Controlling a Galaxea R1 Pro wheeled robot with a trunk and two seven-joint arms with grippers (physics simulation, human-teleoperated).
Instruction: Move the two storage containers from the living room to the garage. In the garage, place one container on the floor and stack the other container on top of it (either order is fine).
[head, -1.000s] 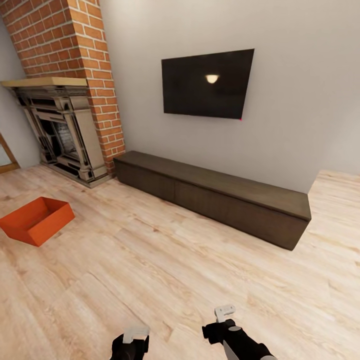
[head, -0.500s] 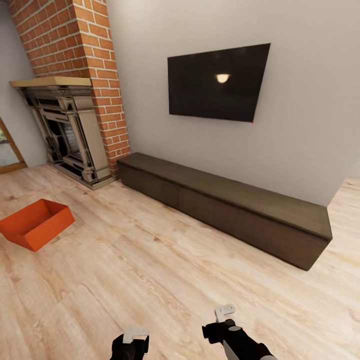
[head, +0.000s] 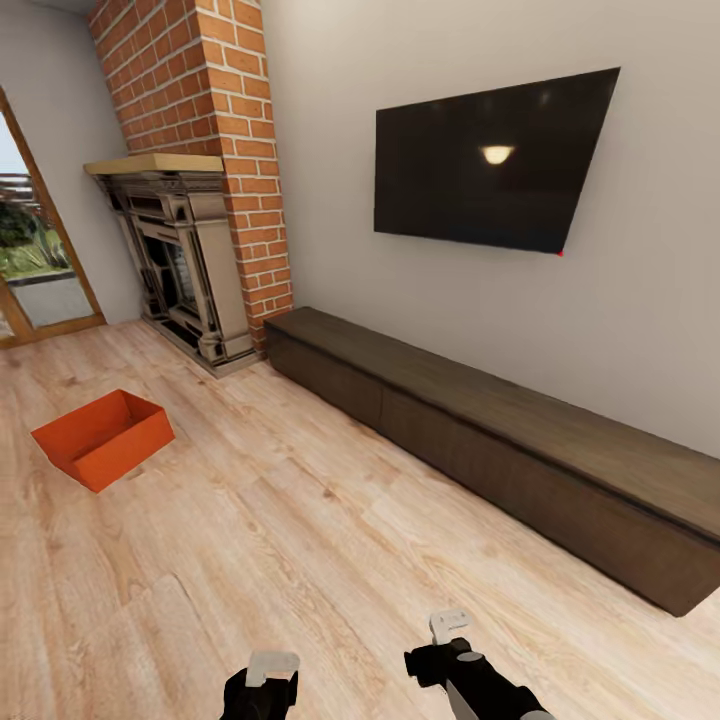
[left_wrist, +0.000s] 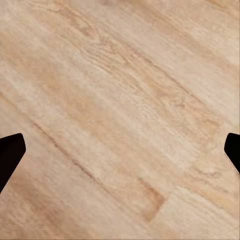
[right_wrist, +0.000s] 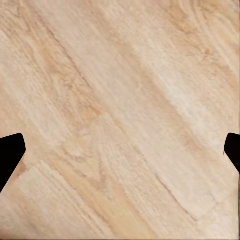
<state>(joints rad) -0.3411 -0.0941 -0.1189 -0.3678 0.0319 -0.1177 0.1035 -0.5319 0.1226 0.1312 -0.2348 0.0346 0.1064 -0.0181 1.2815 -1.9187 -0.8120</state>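
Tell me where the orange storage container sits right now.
In the head view, the storage container sits on the wood floor at the left, in front of the fireplace and well ahead of the left gripper.

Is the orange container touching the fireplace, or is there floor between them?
Apart. In the head view the orange container sits alone on the wood floor, with a wide strip of planks between it and the fireplace.

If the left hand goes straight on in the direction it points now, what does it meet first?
Most likely the wood plank floor. The left hand looks straight at bare planks between its open fingertips, with nothing in between; how far away the floor lies is unclear.
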